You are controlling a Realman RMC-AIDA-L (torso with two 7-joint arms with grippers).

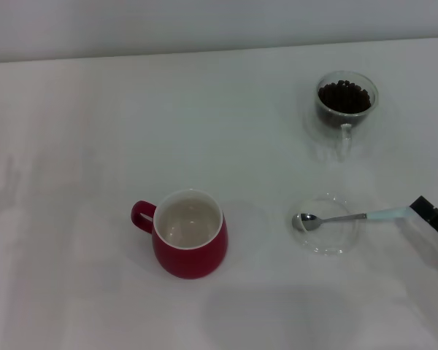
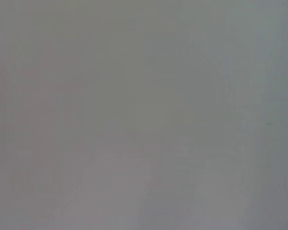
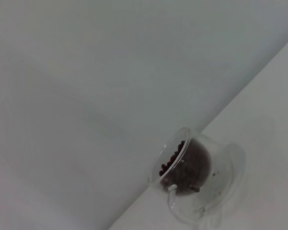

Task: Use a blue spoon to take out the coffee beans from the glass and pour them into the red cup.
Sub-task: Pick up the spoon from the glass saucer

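nearest the robot: red cup (image 1: 190, 233), upright on the white table (image 1: 73, 160), cream inside bare of beans, loop handle pointing toward the robot's left.

level with it on the robot's right: blue spoon (image 1: 343, 218), metal bowl resting inside the flat clear saucer (image 1: 327, 226), pale handle running out over the saucer's rim toward the right edge. long axis almost straight left to right, tilted only slightly.

right gripper (image 1: 432, 217) at the right edge of the head view, dark tip just beside or touching the handle's far end; cannot tell which. mostly cut off by the frame, so cannot tell how the fingers stand, nor whether any hold on the handle exists. clearly the nearer arm; approach judged to run along the handle's line, from its free end.

farthest: glass (image 1: 347, 100), well beyond the spoon on the same right side, side handle facing the robot, coffee beans (image 1: 344, 96) heaped inside. seen from the right wrist too, glass (image 3: 194, 179) with beans (image 3: 185, 167) near the table's back edge.

left gripper nowhere in view; left wrist view plain grey only.
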